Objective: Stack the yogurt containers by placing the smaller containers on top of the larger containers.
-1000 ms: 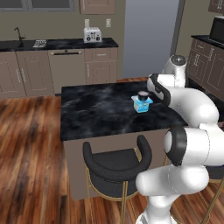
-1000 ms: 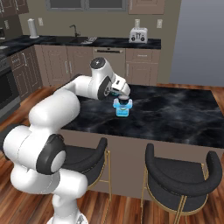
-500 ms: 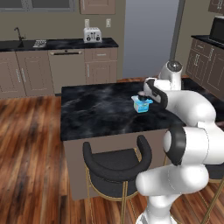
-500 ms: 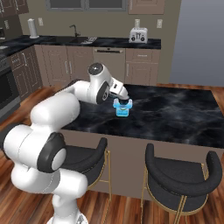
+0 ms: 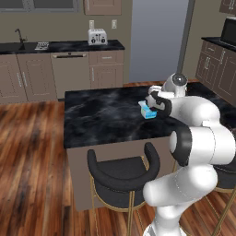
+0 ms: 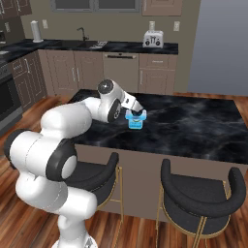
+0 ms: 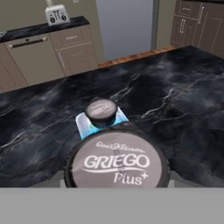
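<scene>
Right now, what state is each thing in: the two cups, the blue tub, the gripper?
Near cup: lid on, upright, seemingly held off the counter.
Far cup: lid on, upright, stacked on the tub.
Tub: upright on the counter, far cup on top.
Gripper: apparently closed on the near cup, fingertips hidden by it.

A small round cup (image 7: 117, 164), dark-walled with a grey lid printed "GRIEGO Plus+", is seen upright and close up in the hand view, lid facing up. Just beyond it, a squarish light blue tub (image 7: 83, 123) stands upright on the black marble island. A second dark, grey-topped round cup (image 7: 101, 111) sits on the tub.
</scene>
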